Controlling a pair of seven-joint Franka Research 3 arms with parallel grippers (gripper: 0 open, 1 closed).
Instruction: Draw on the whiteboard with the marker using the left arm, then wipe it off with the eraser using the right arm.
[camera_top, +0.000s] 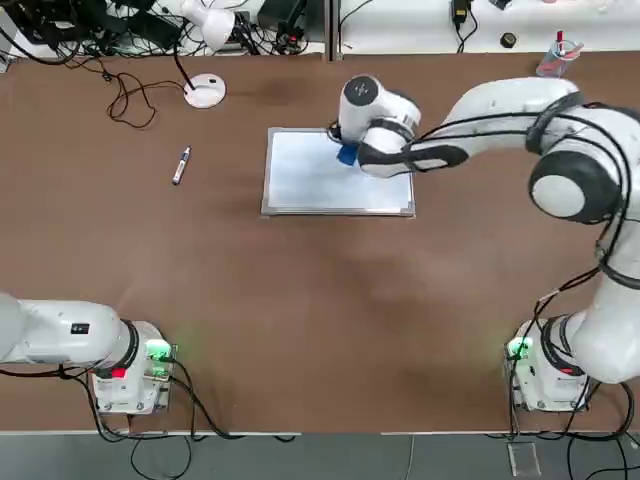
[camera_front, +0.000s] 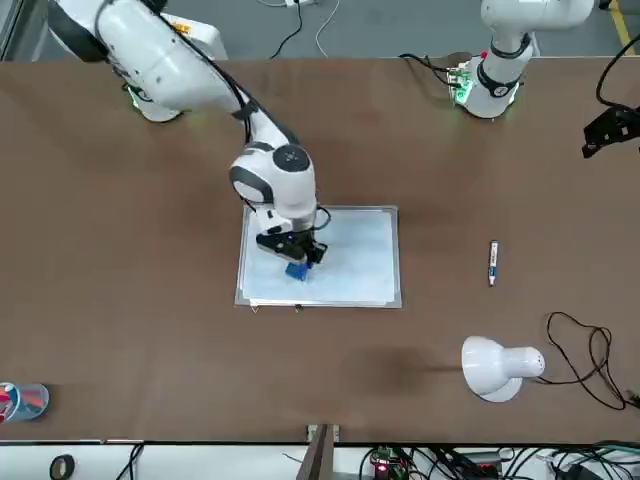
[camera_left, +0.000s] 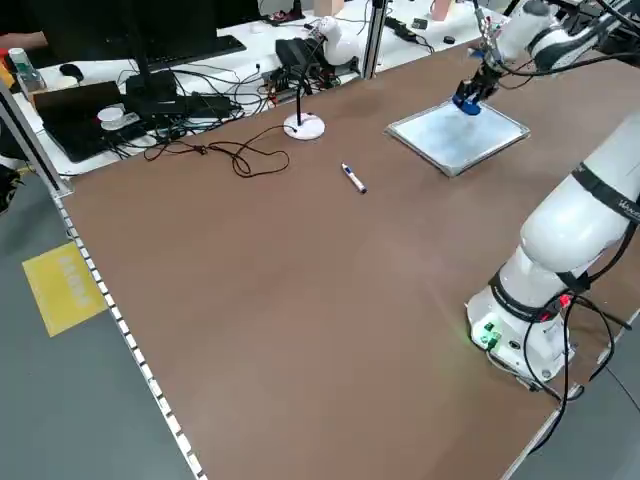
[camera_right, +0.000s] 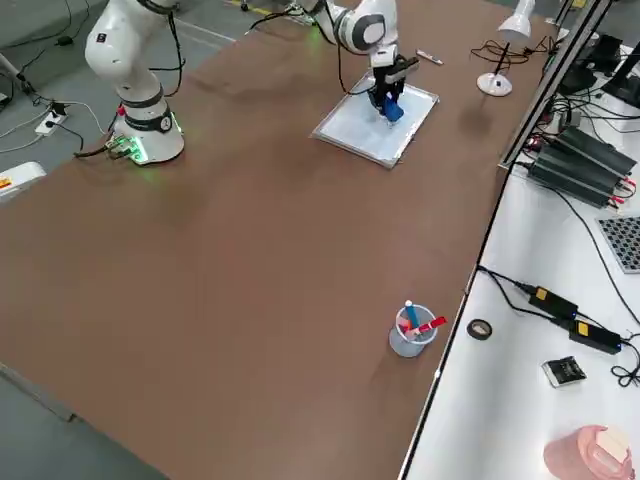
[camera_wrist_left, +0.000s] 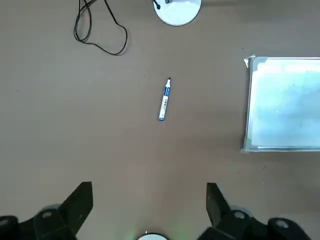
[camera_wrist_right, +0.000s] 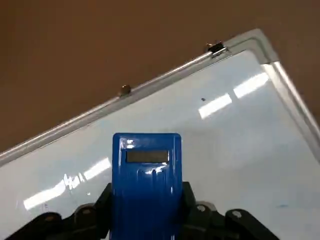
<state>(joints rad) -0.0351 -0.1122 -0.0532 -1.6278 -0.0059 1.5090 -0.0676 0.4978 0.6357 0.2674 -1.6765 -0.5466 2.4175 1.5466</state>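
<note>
The whiteboard (camera_top: 320, 185) lies flat at the table's middle back, its silver frame showing in the front view (camera_front: 355, 290) and the right wrist view (camera_wrist_right: 225, 130). My right gripper (camera_top: 350, 152) is shut on the blue eraser (camera_wrist_right: 146, 180), which is down over the board's far part (camera_front: 297, 270). The marker (camera_top: 181, 165) lies alone on the brown table to the board's left, also seen from the left wrist (camera_wrist_left: 165, 99). My left gripper (camera_wrist_left: 149, 207) hangs open high above the table near its base, holding nothing.
A white desk lamp (camera_top: 205, 90) with a black cable (camera_top: 130, 95) stands behind the marker. A clear cup (camera_top: 556, 58) with red and blue items sits at the far right edge. Both arm bases (camera_top: 130, 370) stand at the near edge.
</note>
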